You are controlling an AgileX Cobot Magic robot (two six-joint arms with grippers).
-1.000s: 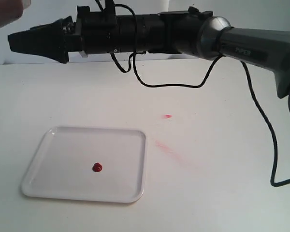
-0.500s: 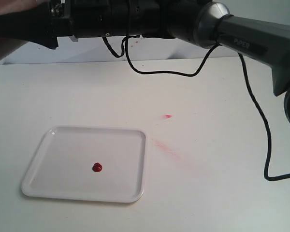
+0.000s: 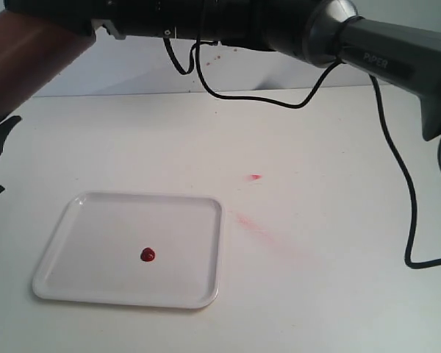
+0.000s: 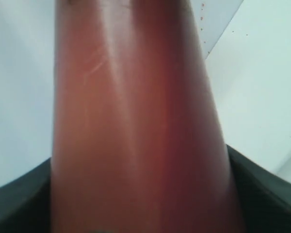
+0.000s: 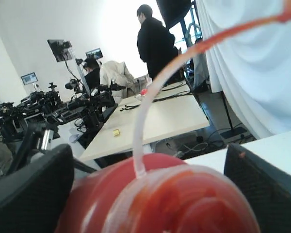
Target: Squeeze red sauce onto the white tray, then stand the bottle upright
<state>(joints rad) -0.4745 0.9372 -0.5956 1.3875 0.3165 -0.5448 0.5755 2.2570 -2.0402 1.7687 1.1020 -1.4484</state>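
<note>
Exterior view, bottle (image 3: 26,62) held tilted beyond the far left corner of the white tray (image 3: 95,228), clamped in the left gripper (image 4: 140,204), right gripper (image 5: 145,194) astride it, grip not discernible, red sauce (image 3: 148,254) laid mid-tray.

My white table (image 3: 338,147) | small pink spot (image 3: 256,177) near its middle | fainter pink streak (image 3: 251,223) at 6 o'clock of that spot | beyond me: standing person in black (image 5: 157,41), cream second table (image 5: 155,121), white curtain (image 5: 247,73)

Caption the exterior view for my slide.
Blob of red sauce on the white tray; bottle aloft at upper left, right arm reaching across.
</note>
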